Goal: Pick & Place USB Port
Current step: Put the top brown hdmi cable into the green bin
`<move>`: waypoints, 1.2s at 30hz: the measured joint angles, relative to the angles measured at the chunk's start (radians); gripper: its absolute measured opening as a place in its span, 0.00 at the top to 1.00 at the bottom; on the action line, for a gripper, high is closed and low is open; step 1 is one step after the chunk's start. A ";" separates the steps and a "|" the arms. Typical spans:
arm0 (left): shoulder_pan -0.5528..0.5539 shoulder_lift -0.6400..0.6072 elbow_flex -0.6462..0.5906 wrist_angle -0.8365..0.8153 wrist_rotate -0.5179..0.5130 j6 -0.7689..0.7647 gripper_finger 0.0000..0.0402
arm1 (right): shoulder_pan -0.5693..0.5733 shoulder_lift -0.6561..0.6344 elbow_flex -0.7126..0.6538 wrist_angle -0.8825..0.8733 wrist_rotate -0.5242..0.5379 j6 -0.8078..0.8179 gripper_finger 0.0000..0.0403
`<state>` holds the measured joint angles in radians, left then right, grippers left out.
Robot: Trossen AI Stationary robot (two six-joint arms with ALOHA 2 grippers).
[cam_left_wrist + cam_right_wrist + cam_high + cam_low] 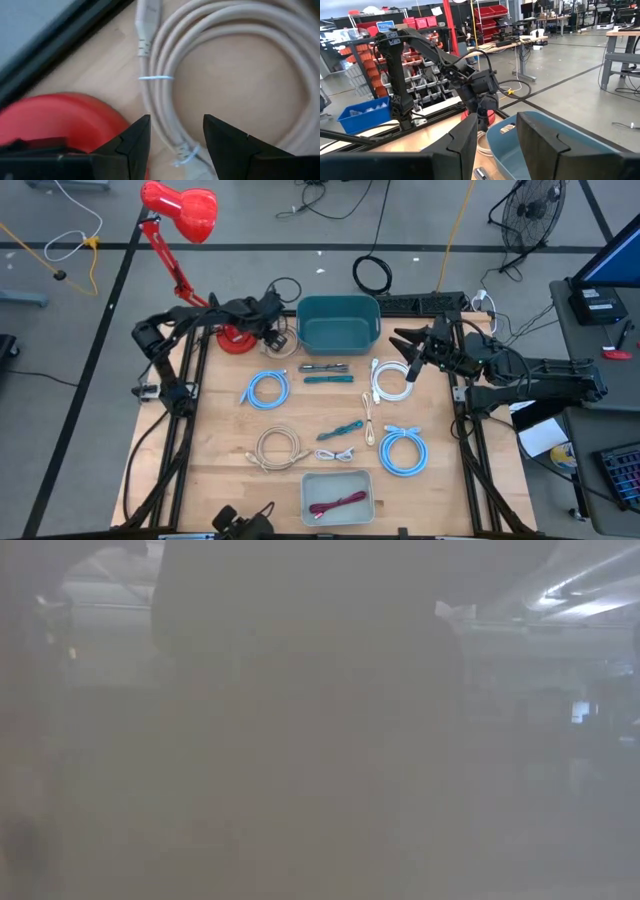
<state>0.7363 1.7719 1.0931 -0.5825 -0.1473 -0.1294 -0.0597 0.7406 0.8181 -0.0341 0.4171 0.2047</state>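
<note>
Two tools are at work over the wooden tabletop (220, 420). Near the upper left of the high view, the left tool (280, 342) hangs low over a coiled beige cable (235, 60) that lies just beside the red lamp base (65, 120); in the left wrist view its two dark fingers (132, 142) stand apart, released, straddling the strands of the coil, and I cannot tell whether they touch it. The right tool (410, 352) sits at the upper right of the tabletop, beside the teal bin (338, 322) and above a coiled white cable (388, 380); its fingers (465, 142) are parted in the right wrist view with nothing seen between them. Spread over the middle of the tabletop are a light-blue coiled cable (267, 388), a second blue coil (402, 452), a beige coil (278, 448), a small teal cable (347, 428) and a dark stick-shaped item (323, 367). A grey tray (337, 495) at the bottom centre holds a red cable (338, 503). The low view is fogged over and shows nothing usable.
</note>
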 joint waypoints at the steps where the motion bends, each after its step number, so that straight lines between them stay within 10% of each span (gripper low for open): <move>1: -0.003 0.004 0.008 -0.010 -0.017 0.013 0.54 | 0.000 0.000 0.000 0.000 0.000 -0.004 0.68; 36: 0.048 0.070 0.046 0.016 -0.028 0.111 0.39 | -0.052 0.000 0.000 0.000 0.000 -0.008 0.68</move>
<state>0.7839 1.8420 1.1393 -0.5667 -0.1753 -0.0185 -0.1120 0.7406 0.8181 -0.0338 0.4168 0.1970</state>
